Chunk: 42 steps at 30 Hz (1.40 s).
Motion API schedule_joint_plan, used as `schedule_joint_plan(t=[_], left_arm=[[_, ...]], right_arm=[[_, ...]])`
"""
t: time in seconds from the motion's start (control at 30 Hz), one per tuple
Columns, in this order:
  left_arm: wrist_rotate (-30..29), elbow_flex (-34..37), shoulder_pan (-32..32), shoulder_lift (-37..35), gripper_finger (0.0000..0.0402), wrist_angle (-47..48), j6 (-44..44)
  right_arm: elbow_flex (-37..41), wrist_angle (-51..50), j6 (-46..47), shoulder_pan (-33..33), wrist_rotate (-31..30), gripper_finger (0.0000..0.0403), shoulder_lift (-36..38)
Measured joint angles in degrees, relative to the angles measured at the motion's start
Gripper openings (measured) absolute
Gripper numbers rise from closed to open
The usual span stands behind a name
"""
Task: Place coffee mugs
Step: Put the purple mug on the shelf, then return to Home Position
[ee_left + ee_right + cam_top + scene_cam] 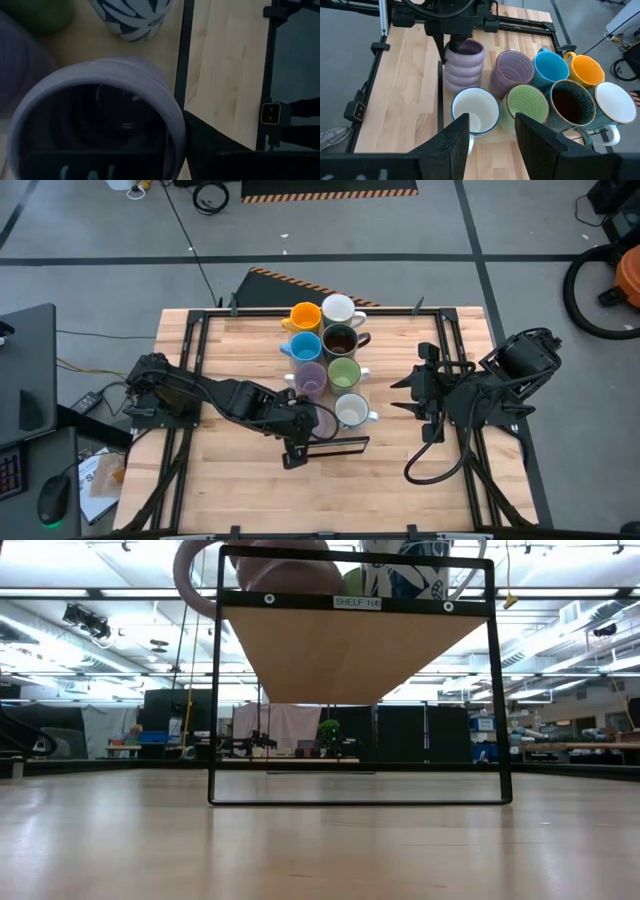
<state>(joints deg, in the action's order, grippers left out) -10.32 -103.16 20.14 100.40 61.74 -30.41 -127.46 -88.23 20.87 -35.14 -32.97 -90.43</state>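
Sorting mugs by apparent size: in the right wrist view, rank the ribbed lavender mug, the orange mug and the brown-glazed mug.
1. ribbed lavender mug, farthest yet looks largest.
2. brown-glazed mug.
3. orange mug.
The last two differ little; nearness to the camera may decide that.

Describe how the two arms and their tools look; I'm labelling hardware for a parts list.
Both arms are dark, nearly black, built of chunky jointed segments. The left tool ends in flat dark fingers. The right tool has two broad, matte black fingers with squared tips. A black cable loops from the right arm onto the table. No markings are legible.
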Motion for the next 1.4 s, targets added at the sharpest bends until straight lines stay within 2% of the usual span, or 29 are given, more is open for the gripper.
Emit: schedule_joint_plan(t=[0.3, 0.67, 1.13, 1.4], left_arm=[[-3.45, 0.03, -0.07, 0.0, 0.0111, -3.33, 0.07], [-3.64, 0.03, -0.07, 0.0, 0.0182, -4.44, -0.02], [-3.13, -0.03, -1.33, -4.07, 0.0187, -5.76, -1.09], [-4.76, -0.06, -1.38, -7.48, 0.0186, -12.4, 8.75]], right_arm=[[0.0, -0.13, -0.41, 0.0, 0.02, 0.0165, 0.0], [0.0, -0.2, -1.3, 0.0, 0.04, 0.0165, 0.0], [0.02, -0.57, -0.22, 0.09, 1.7, 0.0151, 0.54], [0.97, -0.94, 2.11, 0.11, 1.05, 0.015, 2.79]])
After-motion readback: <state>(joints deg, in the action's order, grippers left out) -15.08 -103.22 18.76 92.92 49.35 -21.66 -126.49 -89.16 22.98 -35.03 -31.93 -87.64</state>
